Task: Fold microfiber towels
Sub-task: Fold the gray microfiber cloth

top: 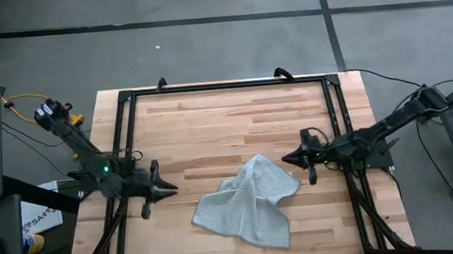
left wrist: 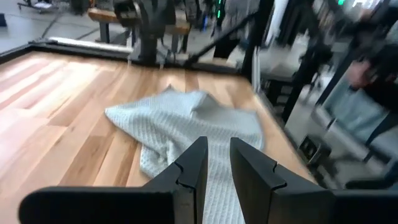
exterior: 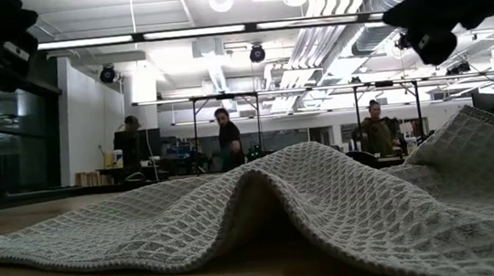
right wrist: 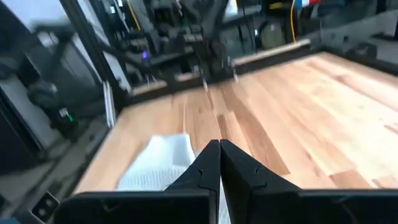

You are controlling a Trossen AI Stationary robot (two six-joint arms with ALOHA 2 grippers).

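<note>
Lying crumpled on the table (top: 209, 120), the microfiber towel (top: 248, 201) sits toward the near edge, a bit right of centre, one corner flipped over so a hump runs through it; not flat, not folded, so folding looks barely begun and it likely needs spreading first. Left gripper (top: 168, 188) is at the table's left side, well apart from the cloth and pointed at it, fingers (left wrist: 191, 171) a small gap apart with nothing between them. Right gripper (top: 288, 159) is just beside the towel's upper right corner, tips pressed together, holding nothing. Both empty and off the cloth, so probably lining up for a corner grab — a guess. High view gives the whole outline and where each arm stands relative to it. Low view alone shows how high the ridge (exterior: 259, 169) stands off the wood, plus the waffle weave up close; arms there are only dark shapes at the top corners, and people stand far back in the room. Left wrist view shows the finger gap; right wrist view shows the shut tips and only a sliver of cloth.
</note>
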